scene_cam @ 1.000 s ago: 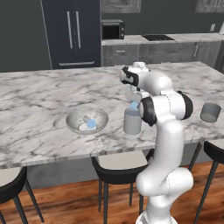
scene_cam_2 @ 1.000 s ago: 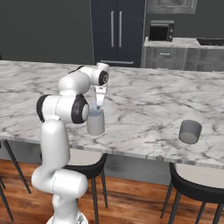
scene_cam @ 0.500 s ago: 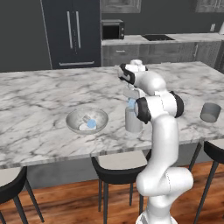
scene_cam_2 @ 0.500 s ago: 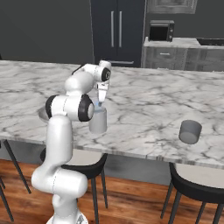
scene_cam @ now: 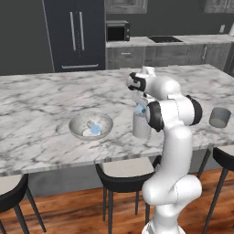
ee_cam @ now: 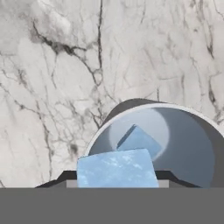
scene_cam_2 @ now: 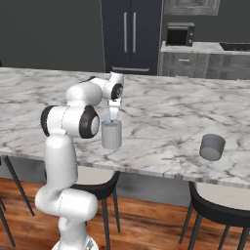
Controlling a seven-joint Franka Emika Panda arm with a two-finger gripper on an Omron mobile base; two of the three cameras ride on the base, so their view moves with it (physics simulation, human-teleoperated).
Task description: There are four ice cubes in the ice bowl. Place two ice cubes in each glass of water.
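Ice cubes are split for you across three places: one pale blue cube (ee_cam: 116, 168) sits pinched between the finger tips of the gripper (scene_cam_2: 114, 113), directly over the mouth of the nearer glass of water (scene_cam_2: 111, 135); a second cube (ee_cam: 139, 140) already lies inside that tumbler, seen from the hand view; you can see the remaining ice (scene_cam: 94, 129) in the ice bowl (scene_cam: 76, 124), which stands on the marble counter (scene_cam: 41, 100) to the left of that glass and well apart from it; your other glass of water (scene_cam: 220, 117) stands far off to the right, near the counter's front edge; black stools (scene_cam: 119, 170) are tucked beneath the counter.
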